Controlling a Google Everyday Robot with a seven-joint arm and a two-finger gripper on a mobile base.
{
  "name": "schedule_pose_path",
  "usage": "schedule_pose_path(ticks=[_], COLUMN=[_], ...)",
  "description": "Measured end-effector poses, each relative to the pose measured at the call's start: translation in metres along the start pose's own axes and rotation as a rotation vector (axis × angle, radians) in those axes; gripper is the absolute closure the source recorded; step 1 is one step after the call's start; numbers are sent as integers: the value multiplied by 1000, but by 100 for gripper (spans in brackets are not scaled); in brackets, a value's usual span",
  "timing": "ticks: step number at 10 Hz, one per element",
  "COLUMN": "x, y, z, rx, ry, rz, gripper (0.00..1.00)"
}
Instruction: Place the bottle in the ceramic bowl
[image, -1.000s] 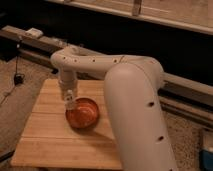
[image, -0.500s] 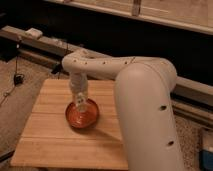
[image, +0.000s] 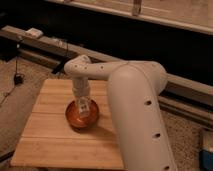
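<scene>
The ceramic bowl (image: 75, 119), orange-red and glossy inside with a darker rim, sits on the wooden table (image: 50, 140) near its middle. My gripper (image: 82, 106) points straight down from the white arm (image: 135, 100) into the bowl. It is opening around the bottle (image: 84, 110), a small whitish bottle with a pale label. The bottle is low inside the bowl, near the bowl's centre. Whether it touches the bowl's bottom I cannot tell.
The arm's large white link covers the table's right side. Behind the table runs a long dark rail (image: 45, 45) with a small white box (image: 34, 33) on it. A cable and a black plug (image: 18, 78) lie on the speckled floor at the left.
My gripper has moved right from the bowl's left rim to over the bowl, carrying the bottle, and has come down into the bowl.
</scene>
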Motion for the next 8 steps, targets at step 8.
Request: schedule_pose_path(ticks=[8], x=[7], y=[-4], z=[-1], rx=[-54], ry=[34], rz=[-13], gripper=[30])
